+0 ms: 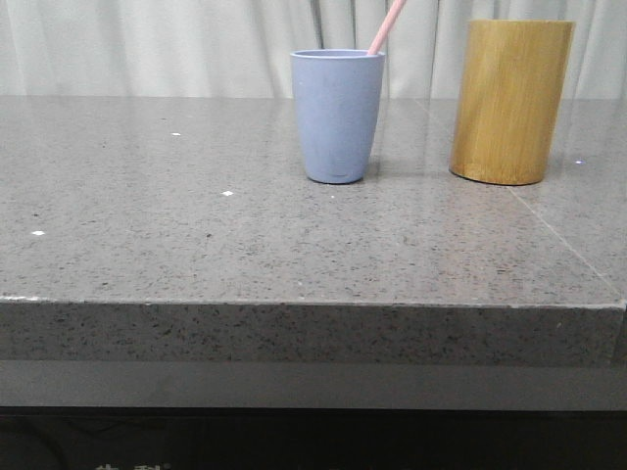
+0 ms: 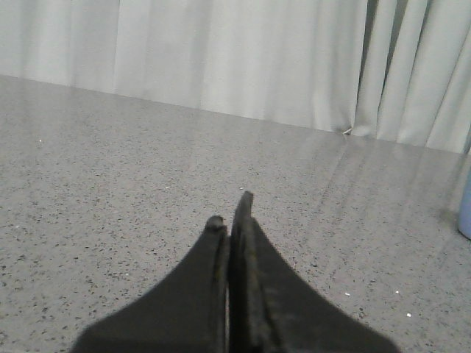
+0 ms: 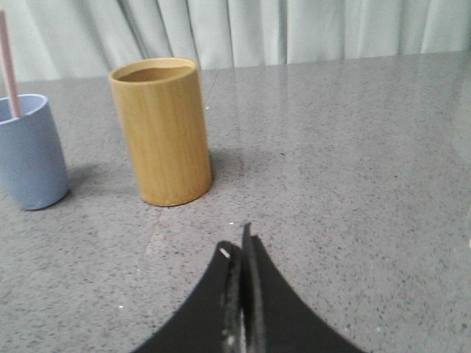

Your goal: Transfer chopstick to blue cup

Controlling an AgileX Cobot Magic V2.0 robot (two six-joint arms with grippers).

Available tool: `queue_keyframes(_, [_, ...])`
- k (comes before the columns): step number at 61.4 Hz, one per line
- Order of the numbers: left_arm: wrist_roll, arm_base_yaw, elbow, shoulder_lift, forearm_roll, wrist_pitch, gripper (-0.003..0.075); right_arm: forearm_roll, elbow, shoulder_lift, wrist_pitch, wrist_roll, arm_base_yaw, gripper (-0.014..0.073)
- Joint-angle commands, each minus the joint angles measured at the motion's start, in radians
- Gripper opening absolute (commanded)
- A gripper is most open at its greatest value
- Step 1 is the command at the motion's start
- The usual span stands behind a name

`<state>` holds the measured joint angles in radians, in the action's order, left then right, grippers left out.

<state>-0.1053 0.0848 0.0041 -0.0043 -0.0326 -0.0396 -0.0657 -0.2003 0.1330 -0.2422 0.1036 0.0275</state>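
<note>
The counter [image 1: 196, 245] is grey stone with tiny dark specks and a thick front edge. A blue cup [image 1: 337, 116] stands upright on it, toward the back. A yellow-brown holder [image 1: 510, 101] also stands upright on the counter, to the right of the blue cup and apart from it. A few tiny white dots lie left of the blue cup.

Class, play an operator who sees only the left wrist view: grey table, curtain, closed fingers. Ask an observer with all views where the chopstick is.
Operator: Where is the chopstick?
Observer: The chopstick stands in the blue cup, leaning right.
Operator: Anything beside the cup?
Observer: A bamboo holder stands to its right, apart from it.
Operator: And the right gripper?
Observer: The right gripper is shut, holding nothing, over bare table.
</note>
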Motion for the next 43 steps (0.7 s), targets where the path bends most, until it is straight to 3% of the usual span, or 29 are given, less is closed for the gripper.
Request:
queue_keyframes(1, [-0.009, -0.003, 0.012, -0.023, 0.0, 0.076, -0.0019, -0.019, 0.087, -0.062, 0.223, -0.004, -0.021, -0.0068])
queue_keyframes(11, [-0.009, -0.003, 0.012, -0.023, 0.0, 0.076, -0.0019, -0.019, 0.226, -0.162, 0.373, -0.004, -0.037, -0.0068])
queue_keyframes(43, [-0.009, -0.003, 0.012, -0.023, 0.0, 0.076, -0.0019, -0.01, 0.223, -0.165, 0.36, -0.004, -0.047, -0.0068])
